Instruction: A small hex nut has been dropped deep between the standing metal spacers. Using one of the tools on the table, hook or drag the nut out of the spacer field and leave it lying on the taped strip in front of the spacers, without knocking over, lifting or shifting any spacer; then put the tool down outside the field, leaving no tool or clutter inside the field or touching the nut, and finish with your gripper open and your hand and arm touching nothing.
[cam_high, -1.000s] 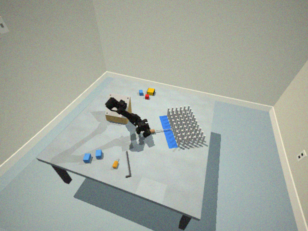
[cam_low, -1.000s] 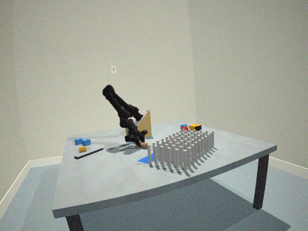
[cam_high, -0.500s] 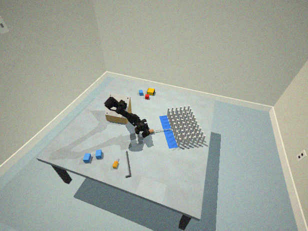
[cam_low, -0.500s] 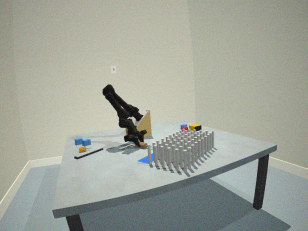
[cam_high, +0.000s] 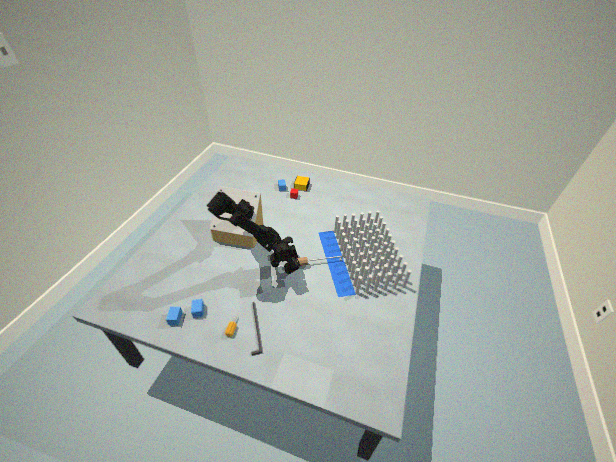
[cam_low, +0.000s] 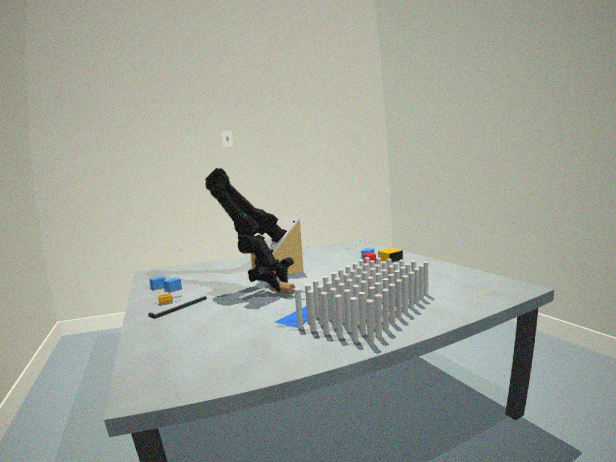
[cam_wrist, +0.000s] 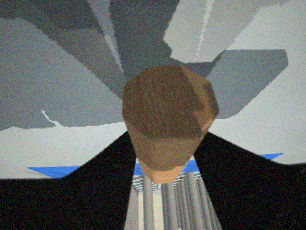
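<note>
My gripper is shut on the wooden handle of a thin hook tool. It is held low over the table just left of the blue taped strip. The tool's thin metal shaft crosses the strip and its tip reaches the front rows of the standing grey spacers. In the wrist view the handle fills the middle, with spacers below it. The hex nut is hidden among the spacers.
A dark L-shaped bar and a small orange tool lie near the table's front left, with two blue blocks. Blue, red and yellow blocks sit at the back. The arm's wooden base stands behind.
</note>
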